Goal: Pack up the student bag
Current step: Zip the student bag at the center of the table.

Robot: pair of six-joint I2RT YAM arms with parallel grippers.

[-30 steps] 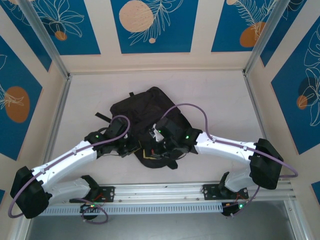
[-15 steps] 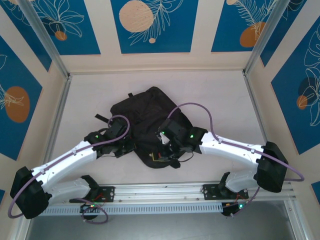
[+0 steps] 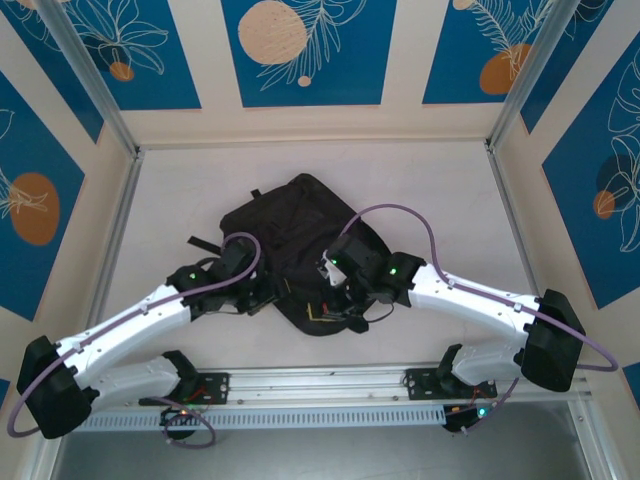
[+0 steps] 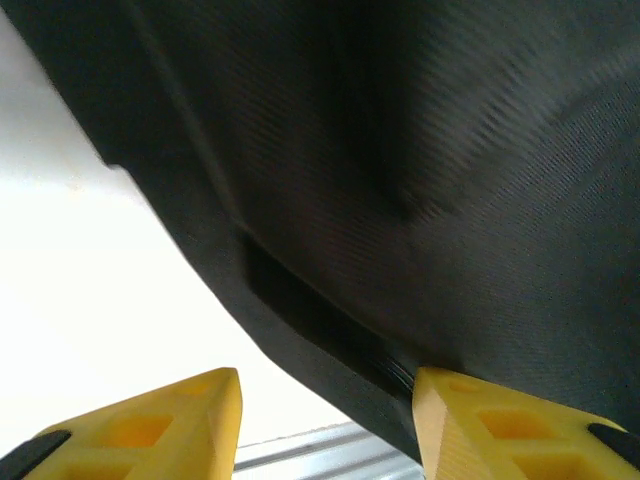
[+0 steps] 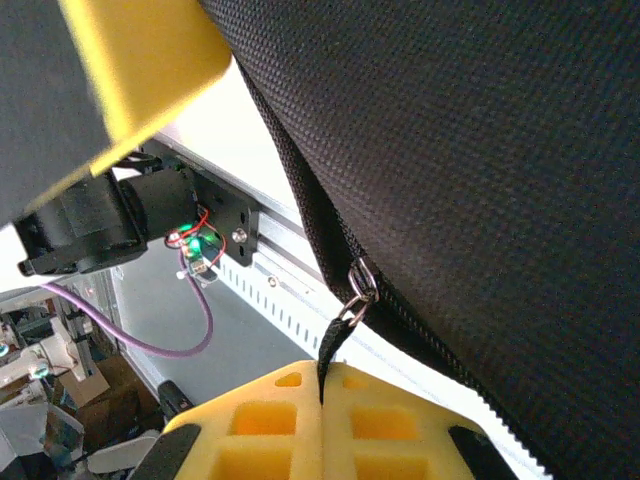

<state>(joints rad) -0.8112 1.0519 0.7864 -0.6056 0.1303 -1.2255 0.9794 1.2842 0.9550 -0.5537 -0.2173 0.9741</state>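
**Two arms working the zipper of a black backpack**

We are looking down on the student bag (image 3: 290, 225), a large black backpack lying slumped at the middle of the pale table (image 3: 450, 190). Our right gripper (image 5: 322, 385) is pinching a thin black zipper pull (image 5: 333, 350) that is hanging from a small metal ring. Our left gripper (image 4: 328, 385) is standing released, its blocky yellow fingers apart, with the bag's edge brushing one of them. We are judging this to be the zipper step, though we cannot tell whether it is opening or closing. The next move is calling for a steady pull along the zipper (image 5: 318, 225) while the left fingers are bracing the fabric. The cloth is showing as coarse, woven and limp, with the zipper curving along its edge
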